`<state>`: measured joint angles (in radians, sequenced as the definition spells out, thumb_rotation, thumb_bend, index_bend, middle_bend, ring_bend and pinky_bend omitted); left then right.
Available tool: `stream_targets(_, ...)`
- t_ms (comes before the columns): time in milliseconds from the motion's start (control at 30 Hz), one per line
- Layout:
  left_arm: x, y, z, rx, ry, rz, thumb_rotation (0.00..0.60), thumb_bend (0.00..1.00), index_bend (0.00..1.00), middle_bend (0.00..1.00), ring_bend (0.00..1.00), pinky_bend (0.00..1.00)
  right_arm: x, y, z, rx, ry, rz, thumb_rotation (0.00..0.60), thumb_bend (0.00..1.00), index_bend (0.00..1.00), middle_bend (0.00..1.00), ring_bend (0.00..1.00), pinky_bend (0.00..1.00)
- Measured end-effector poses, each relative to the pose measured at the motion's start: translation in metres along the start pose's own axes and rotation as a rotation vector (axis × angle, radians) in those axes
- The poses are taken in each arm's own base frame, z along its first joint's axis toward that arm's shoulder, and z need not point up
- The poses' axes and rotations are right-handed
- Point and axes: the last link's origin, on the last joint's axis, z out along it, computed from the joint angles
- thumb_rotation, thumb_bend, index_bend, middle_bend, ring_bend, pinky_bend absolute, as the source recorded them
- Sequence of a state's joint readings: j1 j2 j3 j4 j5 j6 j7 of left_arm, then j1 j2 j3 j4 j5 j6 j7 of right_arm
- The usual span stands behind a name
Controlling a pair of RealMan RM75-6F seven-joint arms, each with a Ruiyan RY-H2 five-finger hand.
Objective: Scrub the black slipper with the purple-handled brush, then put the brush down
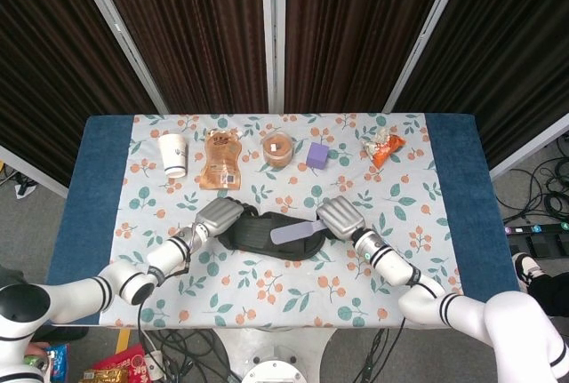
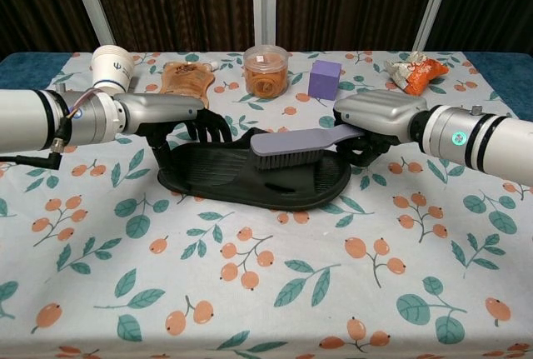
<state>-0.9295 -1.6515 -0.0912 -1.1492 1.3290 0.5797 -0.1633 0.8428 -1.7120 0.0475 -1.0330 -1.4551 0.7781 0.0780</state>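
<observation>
The right hand [image 2: 375, 122] grips the brush [image 2: 287, 144] over the slipper [image 2: 250, 172]; the left hand [image 2: 179, 117] seems to pin the heel. Keep the bristles flat and the strokes short.

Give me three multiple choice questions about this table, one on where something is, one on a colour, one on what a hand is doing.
1. Where is the paper cup?
A. at the far left of the row of things along the back
B. beside the slipper
C. at the front edge

2. What colour is the small block at the back?
A. green
B. purple
C. red

3. What is the right hand doing?
A. resting flat on the cloth
B. holding the brush over the slipper
C. holding the cup

Answers:
1 A, the paper cup stands leftmost in the back row.
2 B, the block is purple.
3 B, the right hand grips the brush, bristles on the slipper.
</observation>
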Motion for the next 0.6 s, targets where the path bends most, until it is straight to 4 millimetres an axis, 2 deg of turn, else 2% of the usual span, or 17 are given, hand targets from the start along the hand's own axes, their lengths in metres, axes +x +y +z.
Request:
stream_targets(167, 0.0, 0.001, 0.001, -0.002, 0.0, 0.0, 0.6, 0.16, 0.37, 0.46, 0.31, 0.26, 0.007, 0.004, -0.017, 0.035, -0.004, 0.007, 0.6, 0.79, 1.0, 1.0, 1.0, 1.0)
stream_targets(267, 0.001, 0.002, 0.002, -0.005, -0.002, 0.006, 0.6, 0.16, 0.36, 0.46, 0.31, 0.26, 0.018, 0.007, -0.019, 0.032, 0.042, 0.043, 0.6, 0.79, 1.0, 1.0, 1.0, 1.0)
stream_targets(433, 0.001, 0.003, 0.002, -0.007, -0.004, 0.008, 0.6, 0.16, 0.36, 0.46, 0.31, 0.26, 0.032, 0.014, -0.006, -0.008, 0.098, 0.058, 0.6, 0.79, 1.0, 1.0, 1.0, 1.0)
stream_targets(600, 0.002, 0.004, 0.002, -0.008, -0.003, 0.008, 0.6, 0.16, 0.36, 0.46, 0.31, 0.26, 0.023, 0.011, 0.012, -0.03, 0.05, -0.021, 0.6, 0.79, 1.0, 1.0, 1.0, 1.0)
